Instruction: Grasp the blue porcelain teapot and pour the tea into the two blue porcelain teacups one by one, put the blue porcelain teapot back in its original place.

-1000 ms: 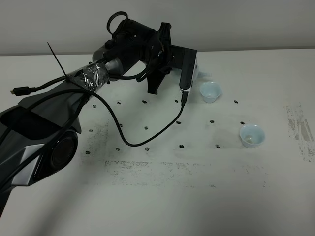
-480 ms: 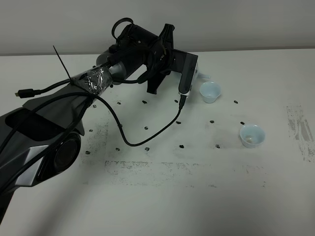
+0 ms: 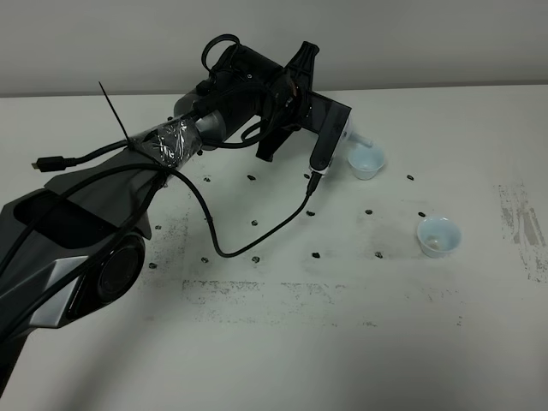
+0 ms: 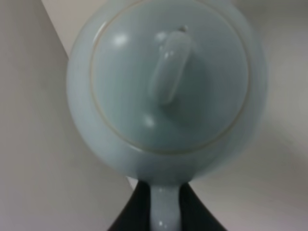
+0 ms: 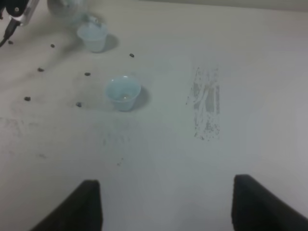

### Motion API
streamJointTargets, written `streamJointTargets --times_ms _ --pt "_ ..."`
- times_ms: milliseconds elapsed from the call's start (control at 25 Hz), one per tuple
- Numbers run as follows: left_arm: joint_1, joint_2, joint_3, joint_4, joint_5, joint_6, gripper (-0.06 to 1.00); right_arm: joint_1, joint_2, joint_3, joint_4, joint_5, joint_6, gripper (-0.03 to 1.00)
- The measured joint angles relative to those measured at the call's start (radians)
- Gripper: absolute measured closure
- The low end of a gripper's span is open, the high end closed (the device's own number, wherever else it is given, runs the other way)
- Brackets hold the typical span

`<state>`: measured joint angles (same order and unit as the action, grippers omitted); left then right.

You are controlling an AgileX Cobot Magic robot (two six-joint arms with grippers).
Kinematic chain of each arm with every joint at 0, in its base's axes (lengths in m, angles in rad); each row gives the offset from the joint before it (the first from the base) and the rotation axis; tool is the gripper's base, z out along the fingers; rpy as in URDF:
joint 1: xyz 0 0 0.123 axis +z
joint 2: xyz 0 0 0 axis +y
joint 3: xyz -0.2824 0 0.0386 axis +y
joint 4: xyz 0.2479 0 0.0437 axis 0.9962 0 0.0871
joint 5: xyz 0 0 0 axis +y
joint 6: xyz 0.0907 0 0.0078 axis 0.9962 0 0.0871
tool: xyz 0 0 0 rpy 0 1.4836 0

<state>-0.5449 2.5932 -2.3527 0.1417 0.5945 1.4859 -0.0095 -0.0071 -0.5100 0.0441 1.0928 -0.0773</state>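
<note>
Left side first: the left gripper is clamped on the loop handle of the blue porcelain teapot, and nothing else is gripped. The pot is held up off the table. In the high view it's mostly hidden behind the wrist, and only the spout can be seen, just above the far teacup.

Plenty could be botched here, probably. With just that thin handle pinched, the pot could be swung round in the grip once it's tipped further. The lid isn't pinned by anything, so it could get dumped into the cup. The cup is small and likely light, so tea could easily be splashed past the rim, or the cup could be nudged over by the spout. The cable is looped down near the tabletop and could be dragged on the way over to the near teacup.

Further right, the right gripper is spread wide with nothing in it, and it's well clear of both cups.
</note>
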Motion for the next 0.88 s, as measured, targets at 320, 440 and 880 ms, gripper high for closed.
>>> streamJointTargets --times_ms 320,440,880 --pt "0.0 0.0 0.0 0.012 -0.028 0.074 0.91 0.0 0.0 0.0 0.0 0.0 0.0 0.38" --pt "0.0 0.0 0.0 0.024 -0.062 0.077 0.91 0.0 0.0 0.0 0.0 0.0 0.0 0.38" --pt "0.0 0.0 0.0 0.027 -0.089 0.169 0.91 0.0 0.0 0.0 0.0 0.0 0.0 0.38"
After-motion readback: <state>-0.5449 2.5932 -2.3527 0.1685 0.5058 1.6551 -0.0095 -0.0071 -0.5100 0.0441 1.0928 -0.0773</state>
